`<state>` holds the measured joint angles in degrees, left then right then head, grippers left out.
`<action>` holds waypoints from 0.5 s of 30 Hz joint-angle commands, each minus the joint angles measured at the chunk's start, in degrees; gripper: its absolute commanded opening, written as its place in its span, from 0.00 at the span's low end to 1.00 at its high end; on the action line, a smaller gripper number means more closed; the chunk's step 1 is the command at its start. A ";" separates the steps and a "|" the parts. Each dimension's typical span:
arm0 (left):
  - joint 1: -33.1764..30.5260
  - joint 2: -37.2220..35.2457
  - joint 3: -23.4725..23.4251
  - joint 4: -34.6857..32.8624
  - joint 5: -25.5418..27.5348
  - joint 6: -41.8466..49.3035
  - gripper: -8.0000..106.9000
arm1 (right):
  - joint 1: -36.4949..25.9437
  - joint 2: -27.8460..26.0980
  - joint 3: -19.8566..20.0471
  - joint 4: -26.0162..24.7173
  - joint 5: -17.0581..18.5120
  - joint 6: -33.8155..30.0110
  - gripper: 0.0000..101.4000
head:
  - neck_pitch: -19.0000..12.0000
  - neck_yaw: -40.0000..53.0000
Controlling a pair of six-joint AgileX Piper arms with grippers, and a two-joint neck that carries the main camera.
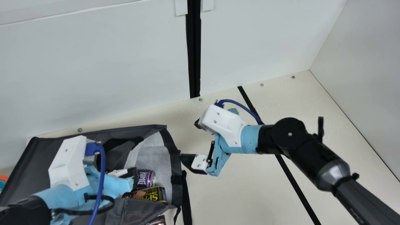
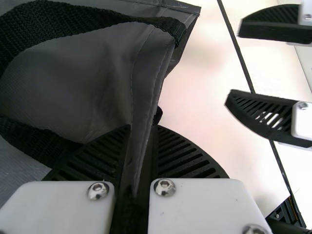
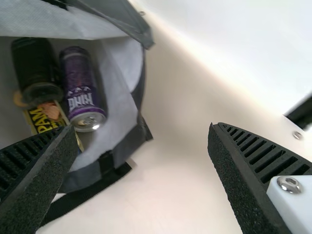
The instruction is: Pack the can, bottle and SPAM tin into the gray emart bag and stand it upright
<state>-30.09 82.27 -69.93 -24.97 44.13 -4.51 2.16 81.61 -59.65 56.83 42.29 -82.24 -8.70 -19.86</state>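
Two packed goods, the purple can [image 1: 145,178] and the tin [image 1: 154,193], lie in the bag [image 1: 23,162] in the main view. The bag is on its side, mouth toward the right gripper [image 1: 191,142], which is spread wide just outside the rim. If the bag is raised by one edge alone, I judge that the soft mouth could sag and let the goods roll out. The back wall [image 1: 93,62] rises close behind the bag; the roomier side is the bare table [image 1: 250,178] beneath the right arm.

Left wrist view: the left gripper [image 2: 142,127] is pinched on a fold of gray cloth by the handle [image 2: 92,22]. Such a thin hold may slip or crease the cloth as weight comes on. The right gripper is near enough that turning the left could bump them.

Right wrist view: the bottle [image 3: 36,68], as I take the dark cylinder to be, lies inside beside the can, with the tin by both. The strap [image 3: 90,193] trails outside the mouth and might snag a finger; the rim has room beyond it.
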 commanded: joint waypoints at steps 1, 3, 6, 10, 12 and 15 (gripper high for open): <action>0.00 0.00 0.00 0.00 0.00 0.00 0.00 | -0.37 -1.86 0.79 -1.47 -1.21 2.11 0.94 | -1.30 -0.14; 0.00 0.00 0.00 0.00 0.00 0.00 0.00 | -0.89 -3.49 1.61 -3.00 -2.13 4.02 0.94 | -1.30 -0.14; 0.00 0.00 0.00 0.00 0.00 0.00 0.00 | -1.87 -5.83 2.75 -5.40 -3.27 6.87 0.94 | -1.30 -0.14; 0.00 0.00 0.00 0.00 0.00 0.00 0.00 | -3.49 -8.82 4.04 -8.82 -4.27 10.62 0.94 | -1.30 -0.14; 0.00 0.00 0.00 0.00 0.00 0.00 0.00 | -4.46 -10.22 4.56 -10.50 -4.54 12.41 0.94 | -1.30 -0.14; 0.00 0.00 0.00 0.00 0.00 0.00 0.00 | -6.02 -12.29 5.30 -12.94 -4.85 15.05 0.94 | -1.30 -0.14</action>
<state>-30.09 82.27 -69.93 -24.97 44.13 -4.51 -3.34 70.08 -54.43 45.09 37.78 -68.64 -8.70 -19.95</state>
